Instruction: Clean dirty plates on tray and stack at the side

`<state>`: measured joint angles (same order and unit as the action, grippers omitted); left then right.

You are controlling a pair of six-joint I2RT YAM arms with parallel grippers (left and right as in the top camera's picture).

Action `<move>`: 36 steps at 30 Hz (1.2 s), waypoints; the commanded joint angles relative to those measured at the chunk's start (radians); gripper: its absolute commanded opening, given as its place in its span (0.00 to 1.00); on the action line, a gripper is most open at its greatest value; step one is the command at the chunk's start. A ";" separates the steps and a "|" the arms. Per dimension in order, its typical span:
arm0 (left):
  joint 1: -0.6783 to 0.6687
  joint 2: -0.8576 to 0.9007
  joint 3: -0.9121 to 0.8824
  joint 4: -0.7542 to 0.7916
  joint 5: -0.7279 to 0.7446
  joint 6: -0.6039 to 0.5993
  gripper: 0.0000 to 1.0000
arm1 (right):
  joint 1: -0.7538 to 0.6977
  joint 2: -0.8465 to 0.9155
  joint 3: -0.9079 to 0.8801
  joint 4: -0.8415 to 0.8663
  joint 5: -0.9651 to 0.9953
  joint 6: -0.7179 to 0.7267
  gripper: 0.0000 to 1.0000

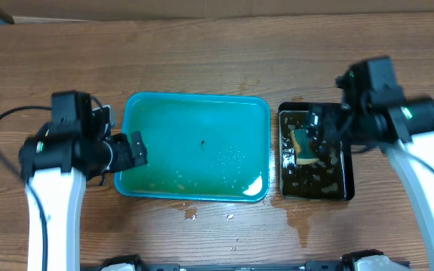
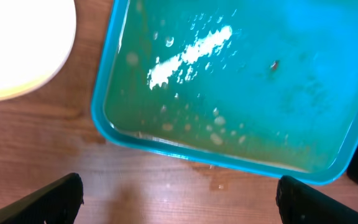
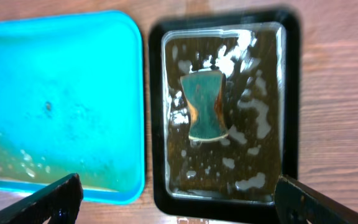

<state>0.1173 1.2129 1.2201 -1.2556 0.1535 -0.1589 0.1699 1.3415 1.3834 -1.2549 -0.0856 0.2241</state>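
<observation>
Plainly, the relation that mattered was between the left gripper (image 2: pixel 179 190) and the plates (image 2: pixel 14 50). In the left wrist view they lay at about ten o'clock from it, off the tray (image 2: pixel 241 81) and apart from its rim, on the bare table (image 2: pixel 61 143). Glare washed them into one pale round shape, so we could not count them or tell whether they were stacked. Overhead we could not see them at all. We judged them hidden under the left arm, which made that arm by far the nearer one.

The tray sat at one o'clock from the same gripper, its long axis running nine to three in the overhead view. It was wet and flecked with foam, with no plate on it.

Both grippers had their fingers spread wide and held nothing. The right gripper (image 3: pixel 178 190) hung over the black pan (image 3: pixel 291 62). The sponge (image 3: pixel 205 106) lay there at twelve o'clock from it, long axis twelve to six, so the fingers would span its narrow waist. We judged the washing done, with little left but a check of the stack.
</observation>
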 commanded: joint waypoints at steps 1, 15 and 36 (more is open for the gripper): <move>-0.002 -0.163 -0.073 0.051 0.026 0.057 1.00 | -0.004 -0.158 -0.092 0.047 0.048 0.014 1.00; -0.002 -0.566 -0.222 0.180 0.072 0.062 1.00 | -0.003 -0.593 -0.362 0.148 0.055 0.009 1.00; -0.002 -0.566 -0.223 0.160 0.073 0.062 1.00 | -0.008 -0.611 -0.364 0.144 0.097 -0.015 1.00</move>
<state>0.1173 0.6491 1.0065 -1.0924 0.2100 -0.1081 0.1699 0.7612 1.0256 -1.1156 -0.0341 0.2291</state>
